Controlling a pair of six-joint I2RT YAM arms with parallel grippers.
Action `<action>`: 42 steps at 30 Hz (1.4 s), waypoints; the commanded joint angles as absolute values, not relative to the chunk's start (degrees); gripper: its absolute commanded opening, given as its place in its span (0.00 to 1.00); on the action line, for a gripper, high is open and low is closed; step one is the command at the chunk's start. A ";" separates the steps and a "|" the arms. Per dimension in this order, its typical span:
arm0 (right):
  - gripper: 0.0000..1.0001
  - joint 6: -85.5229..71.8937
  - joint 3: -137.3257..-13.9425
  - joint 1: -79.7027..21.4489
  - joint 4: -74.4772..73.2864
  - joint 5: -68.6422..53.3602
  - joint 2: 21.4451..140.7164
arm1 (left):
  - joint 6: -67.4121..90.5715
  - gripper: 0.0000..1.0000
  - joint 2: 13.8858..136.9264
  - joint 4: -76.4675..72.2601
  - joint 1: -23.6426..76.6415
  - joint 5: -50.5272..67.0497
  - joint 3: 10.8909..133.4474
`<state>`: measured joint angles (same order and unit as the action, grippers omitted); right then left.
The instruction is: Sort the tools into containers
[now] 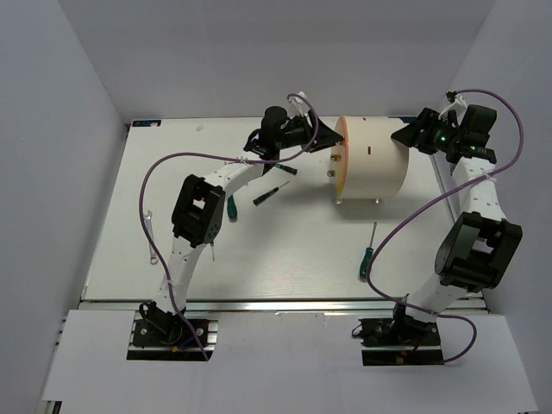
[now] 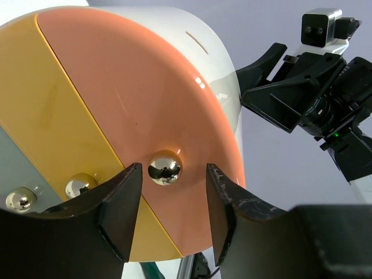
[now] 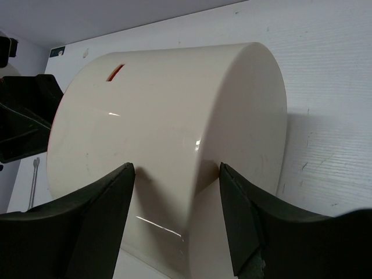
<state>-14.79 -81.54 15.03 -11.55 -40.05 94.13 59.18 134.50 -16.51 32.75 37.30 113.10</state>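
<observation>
The white drum [image 1: 375, 164] lies on its side at the back of the table, its round face [image 1: 342, 155] turned left. In the left wrist view the face is split into an orange drawer front [image 2: 151, 87], a yellow one [image 2: 52, 116] and a pale grey-green one [image 2: 14, 168], all flush. My left gripper [image 2: 173, 171] is open, its jaws on either side of the orange drawer's brass knob [image 2: 164, 167] without touching it. My right gripper [image 3: 176, 168] is open against the drum's rear end [image 3: 232, 116]. Screwdrivers [image 1: 366, 256] [image 1: 269, 193] [image 1: 231, 205] lie on the table.
A small silver wrench [image 1: 152, 233] lies near the table's left edge. Another screwdriver [image 1: 285, 170] lies under the left arm. Two more brass knobs [image 2: 80, 186] [image 2: 21, 199] sit left of the gripped-around one. White walls stand behind and beside the table.
</observation>
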 commanded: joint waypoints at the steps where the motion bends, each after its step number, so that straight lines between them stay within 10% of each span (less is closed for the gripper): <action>1: 0.65 -15.12 -80.69 15.21 -8.88 -41.66 93.78 | 58.62 0.57 133.77 -15.73 33.75 37.00 113.11; 20: 0.63 -13.98 -80.07 15.21 -9.14 -40.70 93.43 | 58.01 0.14 133.60 -14.42 34.10 35.69 112.69; 42: 0.65 -10.72 -80.68 15.29 -11.34 -38.06 94.39 | 52.56 0.11 115.14 -16.79 26.02 33.48 86.84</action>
